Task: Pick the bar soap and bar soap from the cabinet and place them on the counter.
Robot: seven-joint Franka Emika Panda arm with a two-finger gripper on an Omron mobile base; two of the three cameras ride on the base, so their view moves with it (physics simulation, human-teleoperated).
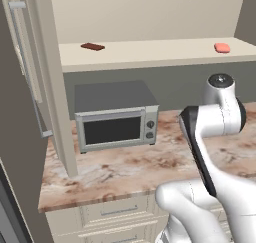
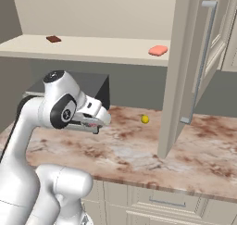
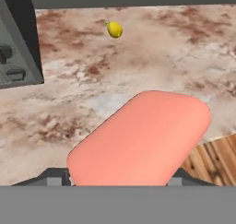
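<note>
One salmon-pink bar soap [image 3: 140, 138] sits between my fingers in the hand view, held over the marbled counter [image 3: 161, 57] near its front edge. In the right base view my gripper [image 2: 92, 123] hangs low over the counter [image 2: 139, 150] in front of the microwave, shut on that soap, of which a pink sliver shows. The other bar soap [image 1: 222, 47] [image 2: 158, 50] lies on the beige shelf of the open cabinet [image 1: 150, 54] [image 2: 92, 48], above and beyond the gripper.
A grey microwave [image 1: 116, 117] [image 3: 16, 48] stands on the counter to the gripper's left. A small yellow lemon [image 2: 145, 119] [image 3: 115, 30] lies farther back. A dark brown slab [image 1: 92, 46] rests on the shelf. Open cabinet doors [image 2: 185, 57] [image 1: 20, 112] hang at both sides.
</note>
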